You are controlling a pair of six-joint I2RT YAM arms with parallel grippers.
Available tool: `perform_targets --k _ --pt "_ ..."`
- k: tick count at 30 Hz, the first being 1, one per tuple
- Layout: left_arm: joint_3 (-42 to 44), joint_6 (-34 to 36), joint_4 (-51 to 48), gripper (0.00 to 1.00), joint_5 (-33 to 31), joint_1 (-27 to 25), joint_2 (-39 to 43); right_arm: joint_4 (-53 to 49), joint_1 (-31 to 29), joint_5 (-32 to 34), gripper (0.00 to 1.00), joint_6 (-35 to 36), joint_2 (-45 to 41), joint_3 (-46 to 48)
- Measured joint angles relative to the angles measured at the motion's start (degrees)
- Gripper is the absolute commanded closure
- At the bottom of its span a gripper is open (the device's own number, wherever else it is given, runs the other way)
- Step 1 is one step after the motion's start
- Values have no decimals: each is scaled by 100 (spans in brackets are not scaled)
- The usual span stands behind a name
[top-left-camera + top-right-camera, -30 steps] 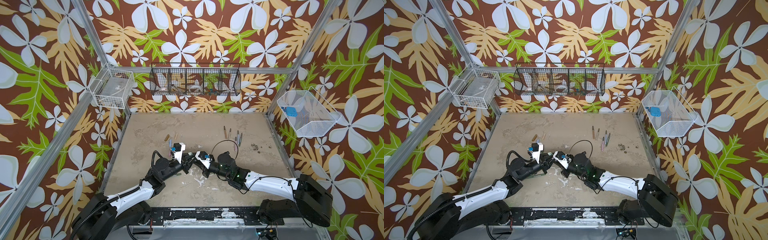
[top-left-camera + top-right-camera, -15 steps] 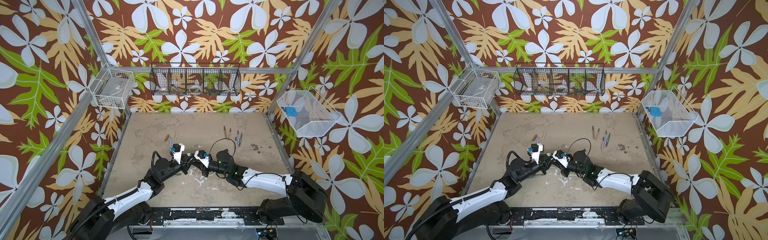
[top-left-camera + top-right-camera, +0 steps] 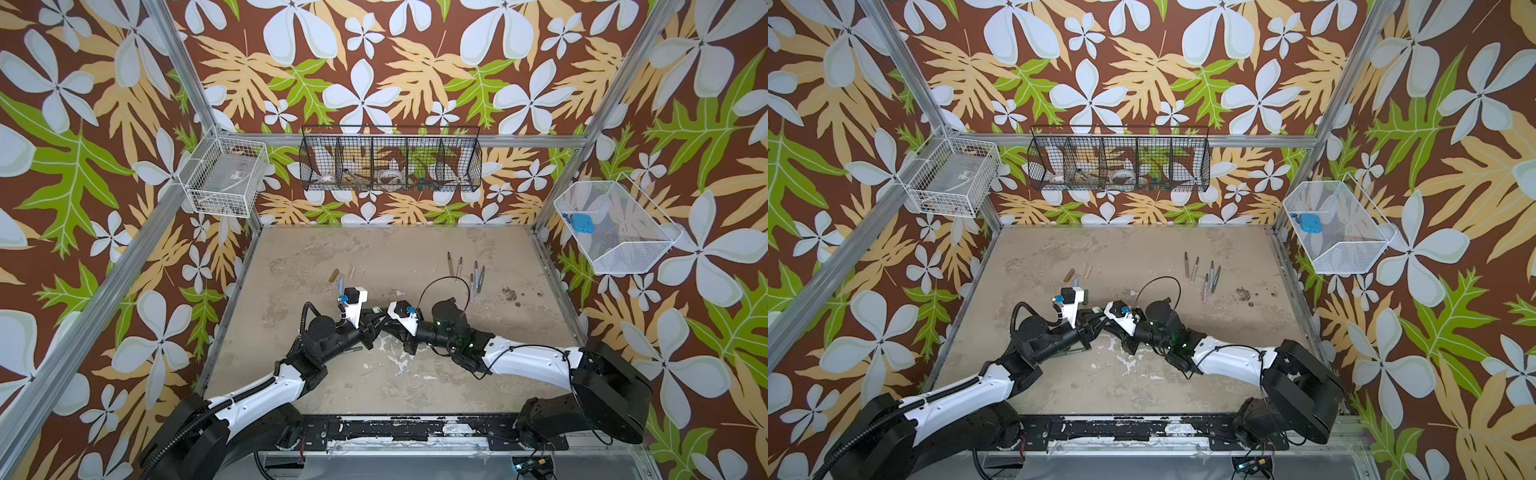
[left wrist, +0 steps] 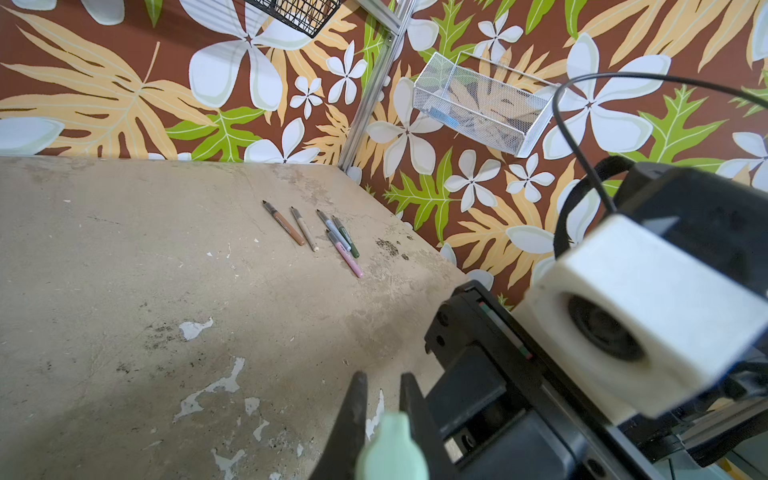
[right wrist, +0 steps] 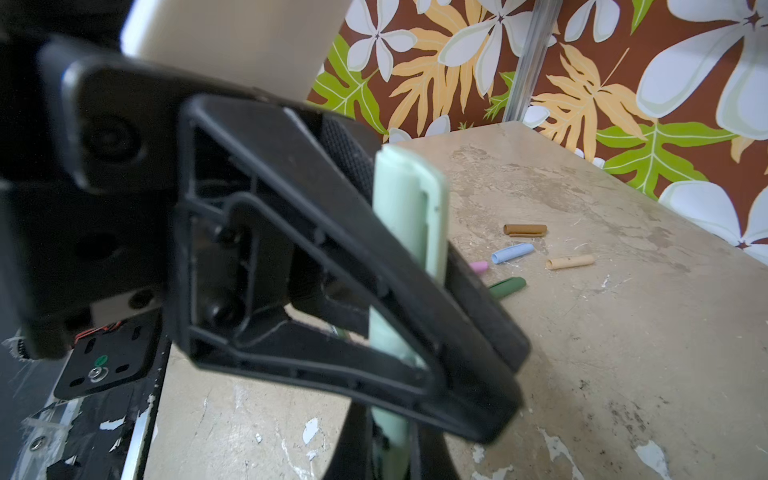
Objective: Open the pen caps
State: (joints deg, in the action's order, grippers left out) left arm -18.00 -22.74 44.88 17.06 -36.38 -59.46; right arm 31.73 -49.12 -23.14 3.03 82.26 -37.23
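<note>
Pen (image 5: 409, 216) links left claw (image 4: 384, 379) and right claw (image 5: 390, 441) mid-table.

I see a matt, rough tabletop (image 4: 124, 270), its beige coating chipped in pale flakes. The mint-green pen (image 5: 409, 216) looks smooth, satin plastic. At right, the white basket (image 3: 623, 255) is fine painted wire mesh; frame posts (image 3: 187, 70) brushed metal.

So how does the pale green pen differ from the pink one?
The pale green pen is held off the table, clamped by the left pincer and right pincer; the pink pen lies loose on it. The green pen's cap looks still on; the pink pen's dark tip is bare. Both are slim markers.
</note>
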Motion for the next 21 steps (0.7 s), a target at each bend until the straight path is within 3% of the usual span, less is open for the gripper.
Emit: perform_targets --k 6,14,21 --pt "39 -15 76 100 136 7 22 7 186 -573 100 -17 52 -9" --pt "39 -120 1113 100 282 44 85 -946 376 -1119 100 17 201 39" --pt "11 -129 1163 100 372 48 74 -1025 446 -1108 100 -4 -9 149"
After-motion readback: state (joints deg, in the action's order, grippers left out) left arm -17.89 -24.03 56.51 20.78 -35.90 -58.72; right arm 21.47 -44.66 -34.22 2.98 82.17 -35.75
